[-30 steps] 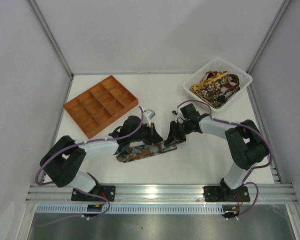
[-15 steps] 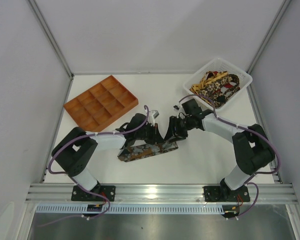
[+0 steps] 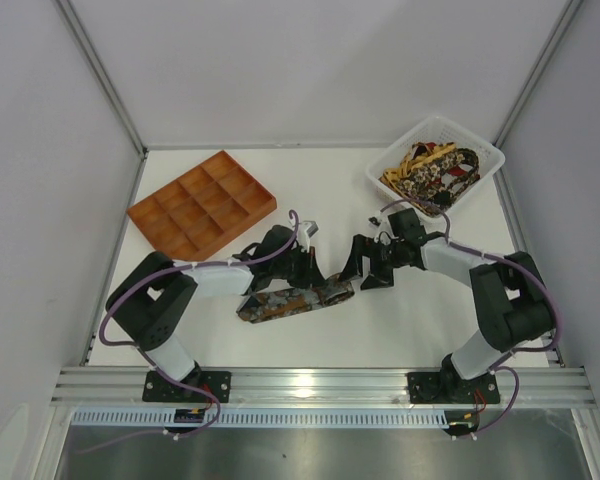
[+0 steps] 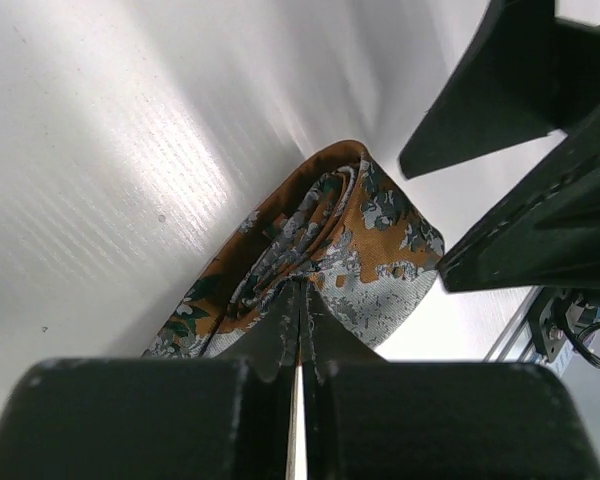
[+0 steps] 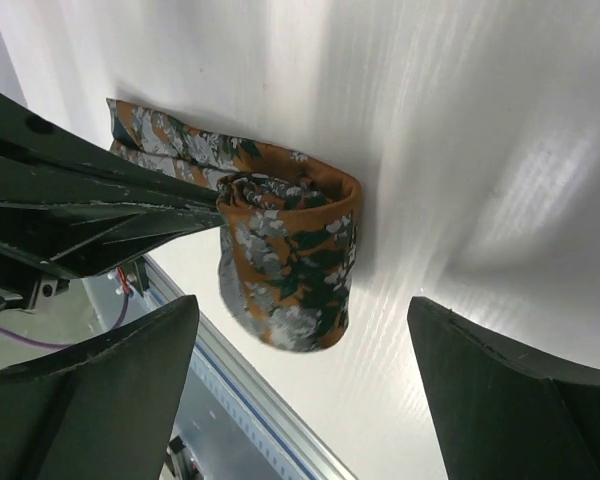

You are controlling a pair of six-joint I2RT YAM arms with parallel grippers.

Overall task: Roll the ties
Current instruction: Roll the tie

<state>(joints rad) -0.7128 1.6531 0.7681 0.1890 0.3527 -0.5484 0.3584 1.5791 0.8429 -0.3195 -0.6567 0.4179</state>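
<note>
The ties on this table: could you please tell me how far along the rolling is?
Done: one end of the tie on the table is curled into a loose roll. In hand: the left end effector is shut on that roll's core; the right end effector stands open beside it. Left: its flat tail, plus the ties in the white basket.

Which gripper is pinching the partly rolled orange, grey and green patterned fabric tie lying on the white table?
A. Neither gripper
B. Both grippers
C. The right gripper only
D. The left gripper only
D: the left gripper has its fingers shut together on the rolled end of the tie, while the right gripper stands wide open with a finger on either side of the roll, touching none of the fabric.
</note>
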